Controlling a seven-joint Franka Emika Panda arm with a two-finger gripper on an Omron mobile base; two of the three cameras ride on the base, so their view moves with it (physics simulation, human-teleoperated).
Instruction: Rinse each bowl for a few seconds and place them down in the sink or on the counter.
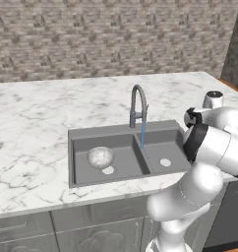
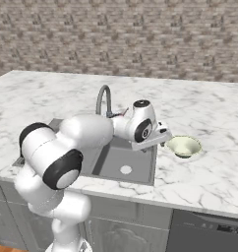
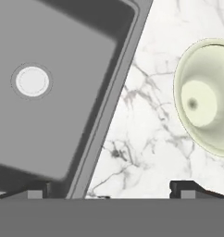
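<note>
We see the gripper (image 3: 111, 190) spread wide and holding nothing, over the sink's (image 3: 109, 115) right rim. The cream-green bowl (image 3: 204, 97) sits upright on the counter (image 3: 141, 139) just beside the sink, off to one side of the fingertips, not touching them. The grey bowl (image 1: 100, 157) lies in the left basin near its drain

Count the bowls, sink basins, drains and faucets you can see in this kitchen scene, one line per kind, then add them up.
Bowls: 2 (mottled grey-white stone-like bowl in the left basin; pale cream-green bowl on the white marble counter)
Basins of the dark grey double sink: 2
Round drains: 2
Curved steel gooseneck faucet: 1
Total: 7
</note>
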